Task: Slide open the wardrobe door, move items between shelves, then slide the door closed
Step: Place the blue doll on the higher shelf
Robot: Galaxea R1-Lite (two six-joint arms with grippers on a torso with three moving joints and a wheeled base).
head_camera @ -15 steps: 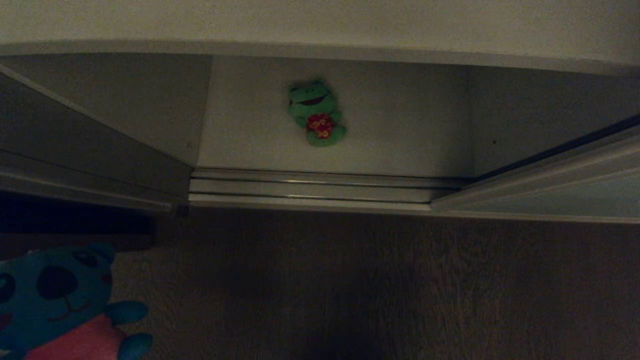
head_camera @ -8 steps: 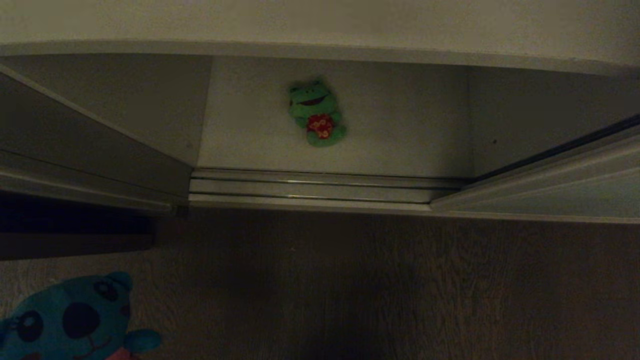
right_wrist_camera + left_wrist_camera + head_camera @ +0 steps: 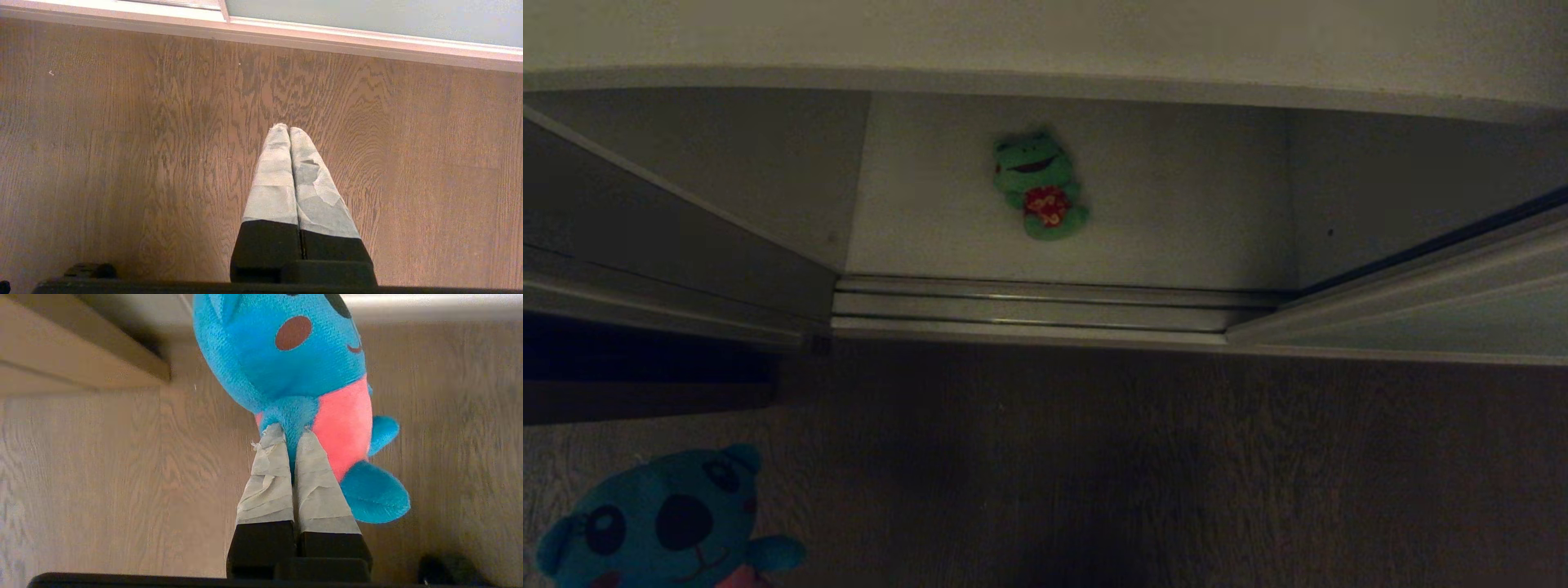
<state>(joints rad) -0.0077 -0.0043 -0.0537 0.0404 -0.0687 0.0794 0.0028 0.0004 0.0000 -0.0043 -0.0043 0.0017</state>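
**Blue plush pinched in the left gripper, frog on the open wardrobe's shelf**

No brand, label or writing can be read on anything. The left gripper (image 3: pixel 291 437), its taped fingers (image 3: pixel 269 482) nearly together, pinches the fuzzy blue plush toy with a pink-red belly (image 3: pixel 286 371) above the brown wood-grain floor (image 3: pixel 102 477); the toy's head top is cut off. The right gripper (image 3: pixel 289 130) hangs closed and empty over that floor. The green plush frog with a red flowered belly (image 3: pixel 1039 186) lies mid-shelf on the plain white shelf board (image 3: pixel 1176 212), well back from its front edge. The pale grey-green sliding wardrobe door (image 3: pixel 1437 322) stands aside at the right, mostly cut off.
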